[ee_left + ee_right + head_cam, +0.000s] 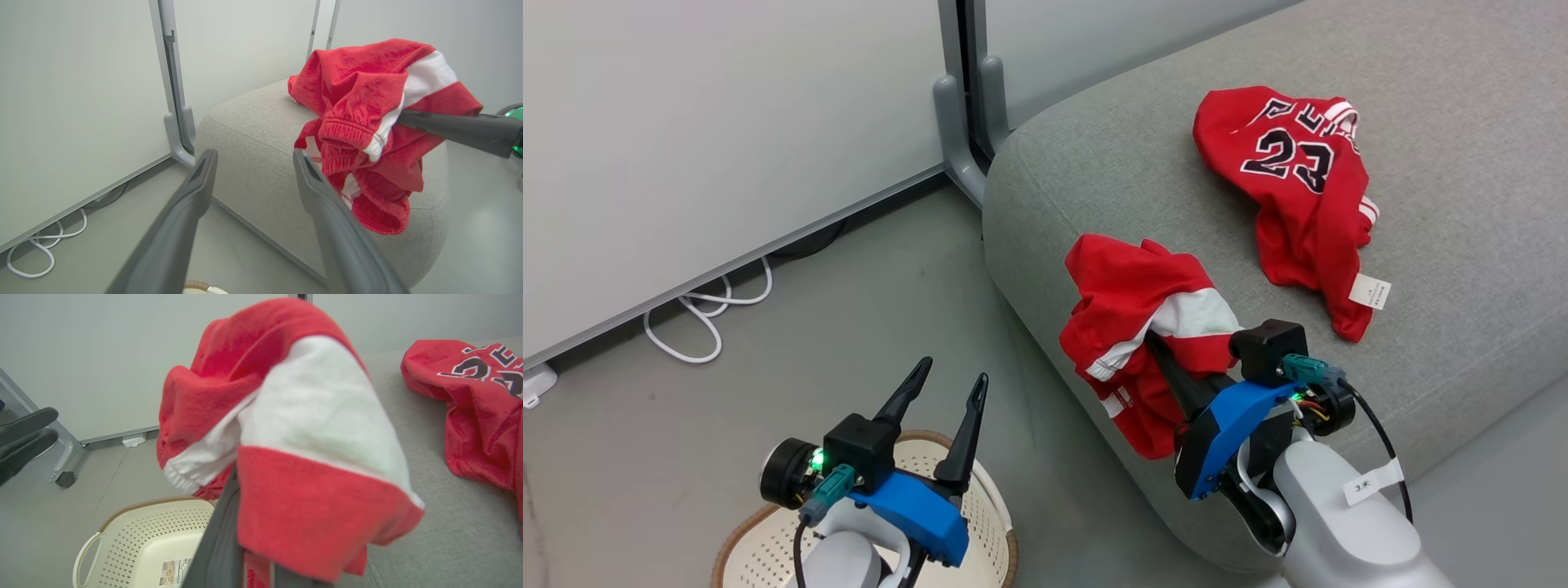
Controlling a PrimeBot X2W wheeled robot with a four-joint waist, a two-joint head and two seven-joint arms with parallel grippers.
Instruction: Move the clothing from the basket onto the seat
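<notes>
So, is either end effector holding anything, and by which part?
The right end effector is shut on the shorts, pinching bunched fabric at the white stripe. The left end effector is open, holding nothing.

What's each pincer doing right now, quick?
Left pincer: open, holding nothing.
Right pincer: closed on the red shorts.

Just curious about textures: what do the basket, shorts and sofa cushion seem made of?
Basket: probably moulded plastic, smooth cream, perforated, brown woven-look rim.
Shorts: soft matte knit cloth, judging by limp folds.
Sofa cushion: grey textured upholstery fabric, visibly grainy.
</notes>
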